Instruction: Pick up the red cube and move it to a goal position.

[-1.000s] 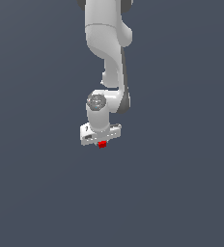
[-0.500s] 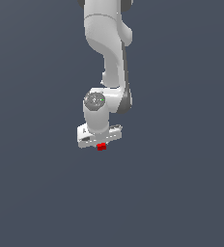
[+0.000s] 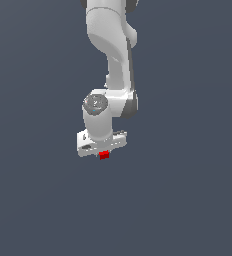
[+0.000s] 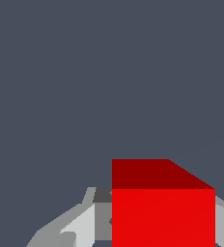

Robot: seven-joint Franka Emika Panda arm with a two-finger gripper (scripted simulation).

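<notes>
The red cube [image 3: 104, 155] is a tiny bright red block that shows just under the white gripper [image 3: 103, 153] in the exterior view. In the wrist view the red cube [image 4: 163, 212] fills the space between the two grey fingers [image 4: 77, 226], which press on its sides. The gripper is shut on the cube. The white arm [image 3: 113, 60] comes down from the top of the exterior view to the gripper. The fingertips are mostly hidden by the hand in the exterior view.
A plain dark grey-blue surface [image 3: 188, 190] fills both views. No other object shows, and no goal mark shows.
The gripper with the red cube has moved slightly lower in the exterior view over the last second. The grip on the cube is unchanged.
</notes>
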